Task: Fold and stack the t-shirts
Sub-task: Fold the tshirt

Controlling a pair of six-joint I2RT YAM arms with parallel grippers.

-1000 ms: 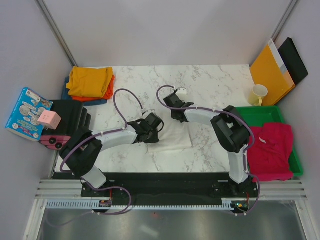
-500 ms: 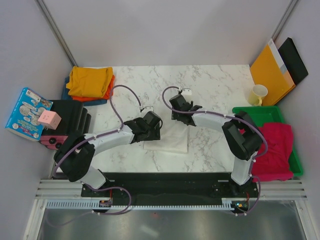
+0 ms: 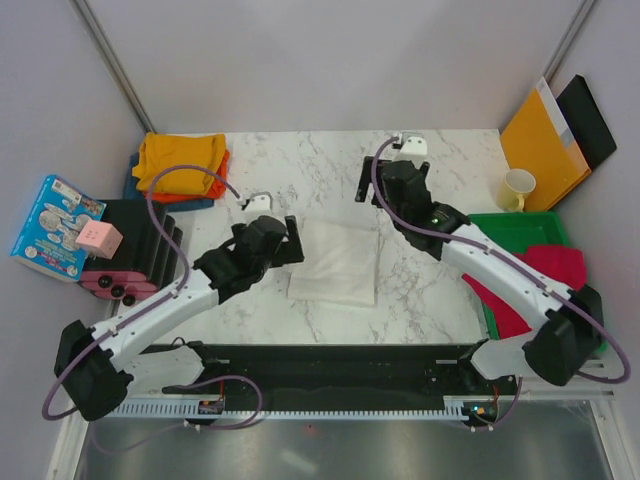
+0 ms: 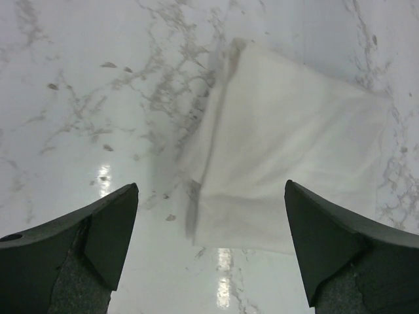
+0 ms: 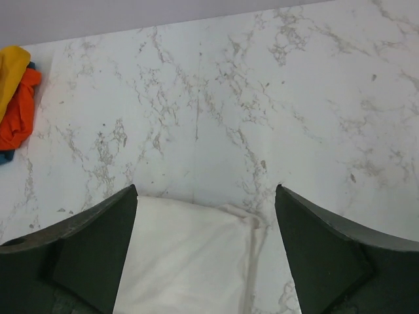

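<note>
both jaws stand spread with nothing between them: left gripper (image 4: 211, 186) just off the left edge of the folded white cloth t-shirt (image 3: 335, 262), right gripper (image 5: 206, 196) above its far edge. the shirt lies flat at the middle of the white marble-patterned table (image 3: 300, 160), nearly square, no clear long axis. judged: the stack of folded mustard, orange and blue shirts (image 3: 178, 168) sits at the far-left corner, so the left arm is nearer for the transfer.
</note>
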